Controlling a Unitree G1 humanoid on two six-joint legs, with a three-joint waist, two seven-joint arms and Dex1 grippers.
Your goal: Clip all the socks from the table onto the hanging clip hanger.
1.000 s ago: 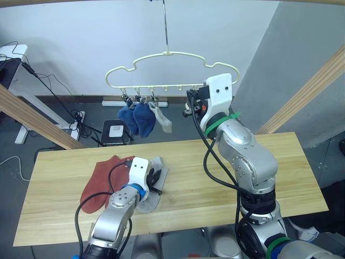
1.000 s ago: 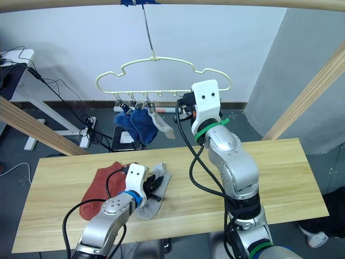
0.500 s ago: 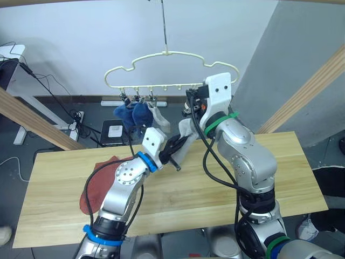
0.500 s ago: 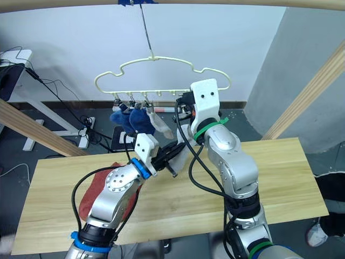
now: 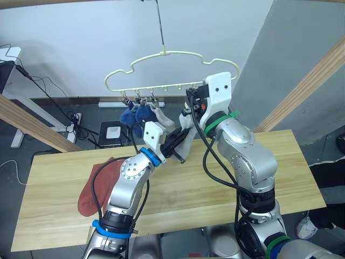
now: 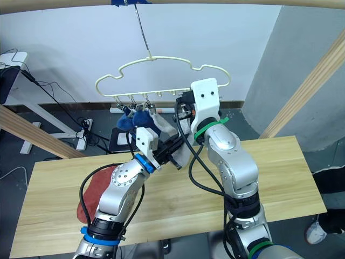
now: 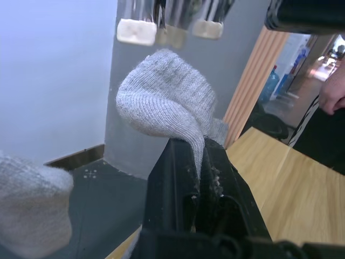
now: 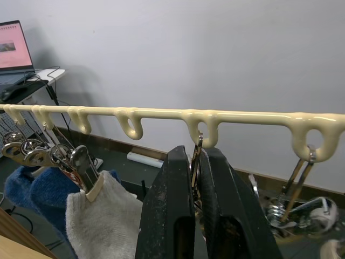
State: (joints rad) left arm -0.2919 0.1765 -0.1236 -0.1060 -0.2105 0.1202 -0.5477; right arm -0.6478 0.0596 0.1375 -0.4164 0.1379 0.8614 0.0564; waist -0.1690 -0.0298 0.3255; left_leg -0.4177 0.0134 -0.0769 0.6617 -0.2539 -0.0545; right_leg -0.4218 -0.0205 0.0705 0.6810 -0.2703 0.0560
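Observation:
The pale yellow clip hanger (image 5: 172, 70) hangs by its thin hook above the table (image 5: 269, 156). Two blue socks (image 5: 136, 114) and a light grey sock (image 5: 161, 120) hang from its left clips. My right gripper (image 8: 197, 154) is shut on a metal clip (image 8: 197, 141) under the hanger bar. My left gripper (image 5: 180, 143) is shut on another grey sock (image 7: 167, 102), held up just below the padded tips of a clip (image 7: 167, 27). The rust-red socks (image 5: 99, 181) lie on the table's left part.
Slanted wooden posts stand at the left (image 5: 27, 118) and right (image 5: 307, 86), and a round rail with blue tape (image 6: 125, 2) runs overhead. A person's hand (image 7: 331, 91) shows past the table's right end. Cables and a power strip lie on the floor behind.
My left arm has lifted the grey sock off the table and carried it up and right to the clip held by my right gripper. The right arm has stayed put.

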